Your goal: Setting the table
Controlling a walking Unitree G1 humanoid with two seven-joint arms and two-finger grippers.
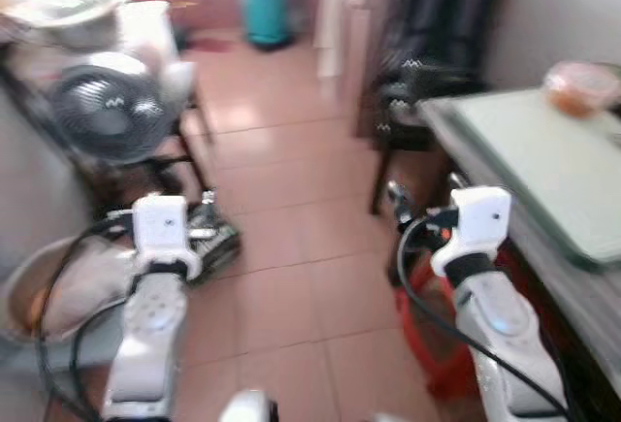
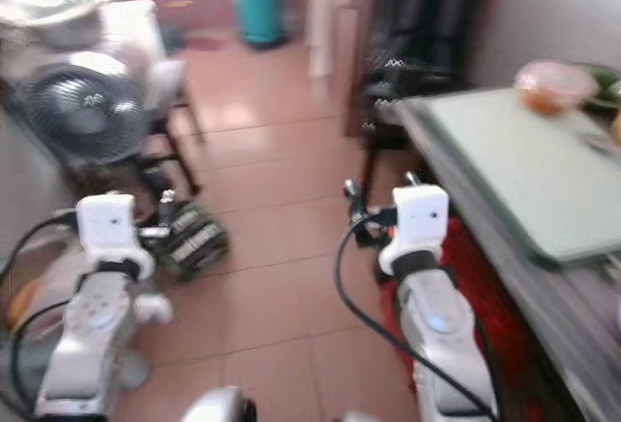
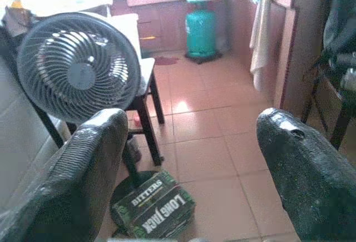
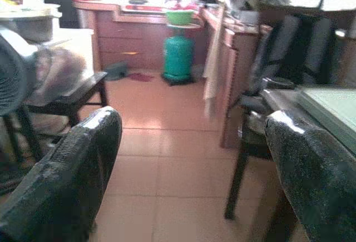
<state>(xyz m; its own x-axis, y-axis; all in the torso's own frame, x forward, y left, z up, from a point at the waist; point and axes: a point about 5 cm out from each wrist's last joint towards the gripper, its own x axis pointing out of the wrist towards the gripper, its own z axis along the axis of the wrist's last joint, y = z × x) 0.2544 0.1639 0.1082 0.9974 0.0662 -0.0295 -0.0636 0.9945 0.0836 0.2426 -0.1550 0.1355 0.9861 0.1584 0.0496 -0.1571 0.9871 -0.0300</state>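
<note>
A table (image 1: pixel 543 165) with a pale green glass top runs along my right side. At its far end sits a covered bowl (image 1: pixel 580 87) with something orange inside. My right gripper (image 4: pixel 192 122) is held up near the table's near corner, open, with nothing between its fingers (image 1: pixel 398 194). My left gripper (image 3: pixel 189 128) is raised over the tiled floor on my left, also open and holding nothing.
A dark chair (image 1: pixel 427 63) stands at the table's far end. On the left are a black fan (image 1: pixel 107 107), a stool, a green carton (image 3: pixel 156 208) on the floor and a basin (image 1: pixel 39 296). A teal gas cylinder (image 1: pixel 264 5) stands at the back. Something red (image 1: pixel 427 335) lies under the table.
</note>
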